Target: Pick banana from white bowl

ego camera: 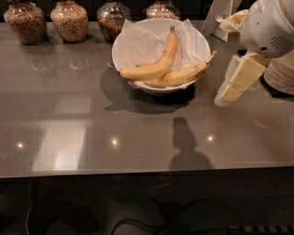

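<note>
The white bowl [120,42], lined with crinkled white paper, stands at the back middle of the grey counter. The strongly curved banana [155,69] lies in it, its orange stem pointing up toward the back rim. A straighter banana [185,73] with a thin pointed stem lies beside it on the right. My gripper [228,91] hangs from the white arm at the right. It is above the counter, just right of the bowl and apart from it, with its cream fingers pointing down and to the left.
Several glass jars [70,19] of grain line the back edge. Stacked cream bowls [281,73] sit at the far right behind the arm. A white stand [217,13] rises behind the bowl. The counter's front edge [138,170] runs across the lower part of the view.
</note>
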`<state>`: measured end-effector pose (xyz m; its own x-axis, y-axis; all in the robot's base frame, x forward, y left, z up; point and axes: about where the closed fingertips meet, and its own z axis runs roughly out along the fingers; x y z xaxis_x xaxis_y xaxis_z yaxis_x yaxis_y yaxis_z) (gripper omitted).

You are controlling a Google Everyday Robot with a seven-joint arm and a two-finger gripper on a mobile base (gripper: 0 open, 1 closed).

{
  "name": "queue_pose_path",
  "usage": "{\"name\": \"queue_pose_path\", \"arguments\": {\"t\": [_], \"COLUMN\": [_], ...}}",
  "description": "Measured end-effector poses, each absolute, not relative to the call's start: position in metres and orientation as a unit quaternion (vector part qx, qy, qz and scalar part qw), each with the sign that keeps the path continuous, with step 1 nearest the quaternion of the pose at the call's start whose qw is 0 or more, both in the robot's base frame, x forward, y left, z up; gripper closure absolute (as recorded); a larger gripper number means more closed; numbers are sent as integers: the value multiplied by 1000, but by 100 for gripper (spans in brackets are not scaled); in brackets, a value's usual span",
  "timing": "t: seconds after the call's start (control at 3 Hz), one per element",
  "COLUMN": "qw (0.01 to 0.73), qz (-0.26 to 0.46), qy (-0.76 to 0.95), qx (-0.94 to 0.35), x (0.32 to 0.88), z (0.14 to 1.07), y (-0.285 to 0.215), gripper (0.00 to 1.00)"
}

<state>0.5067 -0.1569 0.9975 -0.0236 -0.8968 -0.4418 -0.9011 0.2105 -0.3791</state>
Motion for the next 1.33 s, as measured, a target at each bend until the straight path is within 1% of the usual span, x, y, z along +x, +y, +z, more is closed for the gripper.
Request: {"name": "queue_pose_path", "arguments": {"t": [0.33,0.67,1.0,1.33], "qw": [351,381,381,382], "qz": [21,38,37,13], "qy": [675,618,618,592], "qx": [-649,-687,-687,-710], "x": [546,579,579,591], "z": [999,1000,1000,998], "y": [-125,-88,-88,-84], "gripper": [0,0,0,0]}}
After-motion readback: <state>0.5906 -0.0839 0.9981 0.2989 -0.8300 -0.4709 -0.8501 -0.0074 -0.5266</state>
